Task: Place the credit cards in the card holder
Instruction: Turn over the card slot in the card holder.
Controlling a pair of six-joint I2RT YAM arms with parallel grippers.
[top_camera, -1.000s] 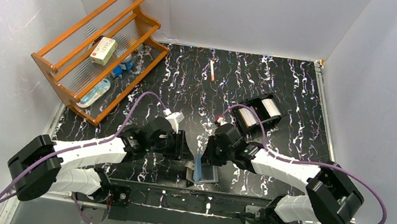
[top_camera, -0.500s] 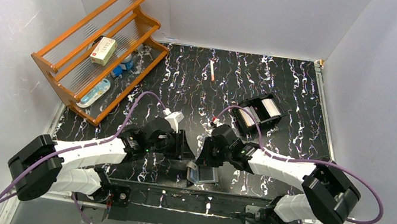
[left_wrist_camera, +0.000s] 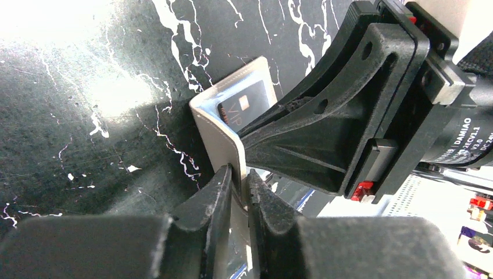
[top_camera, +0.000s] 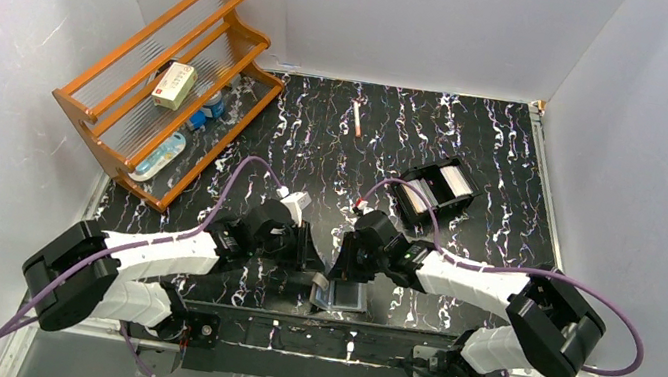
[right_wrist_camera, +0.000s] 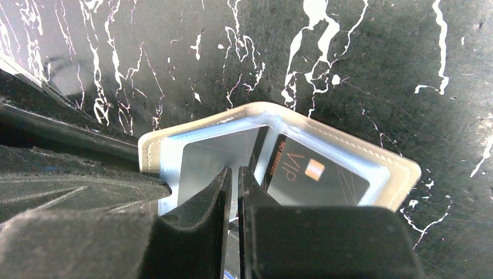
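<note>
Black marbled desk (top_camera: 479, 141) carries everything, with a wooden rack (top_camera: 164, 86) at its back left, well apart from the work. Near the front edge the left gripper (left_wrist_camera: 239, 174) and right gripper (right_wrist_camera: 234, 174) meet over the card holder (top_camera: 340, 296), which lies opened between them. The left jaws are pinched on the edge of its raised flap. The right jaws stand narrow, almost together, at the fold, and I cannot tell whether they nip anything. Behind the right arm a black tray (top_camera: 435, 190) holds pale credit cards (top_camera: 454, 179), and one dark card (right_wrist_camera: 314, 174) already sits in a pocket. The holder looks light, soft and floppy with a slick lining, so it wants holding by a flap edge with the pocket mouth spread. The cards look stiff, thin and slippery, best taken by the short edge opposite the one entering.
</note>
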